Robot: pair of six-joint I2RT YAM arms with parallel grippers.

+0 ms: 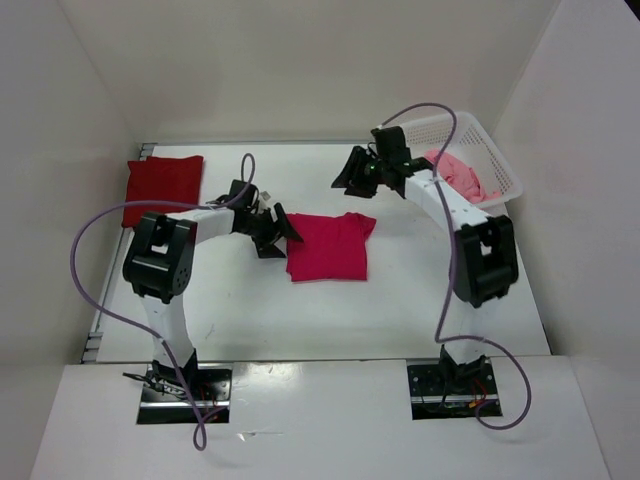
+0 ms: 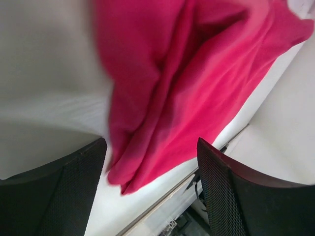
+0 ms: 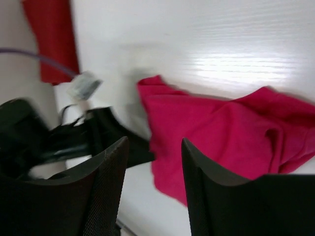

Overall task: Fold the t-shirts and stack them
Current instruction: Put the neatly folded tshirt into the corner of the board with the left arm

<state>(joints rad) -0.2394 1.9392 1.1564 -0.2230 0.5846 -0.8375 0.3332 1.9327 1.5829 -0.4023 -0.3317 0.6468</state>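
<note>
The white surface (image 1: 330,310) carries a white basket (image 1: 497,165) to the far right of the magenta t-shirt (image 1: 328,247), which lies half folded at the centre. The dark red t-shirt (image 1: 162,187) lies folded to its far left, and the pale pink t-shirt (image 1: 462,172) is heaped in the basket. The left hand (image 1: 272,232), forearm reaching sideways, sits at the magenta shirt's left edge, fingers spread wide and empty. The right hand (image 1: 352,178), just behind that shirt, is parted and grips nothing. Its wrist view also shows the left hand.

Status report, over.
Left gripper, right gripper open, empty. Magenta shirt part-folded mid-table; dark red shirt folded far-left; pale pink shirt in basket. No obstruction.
</note>
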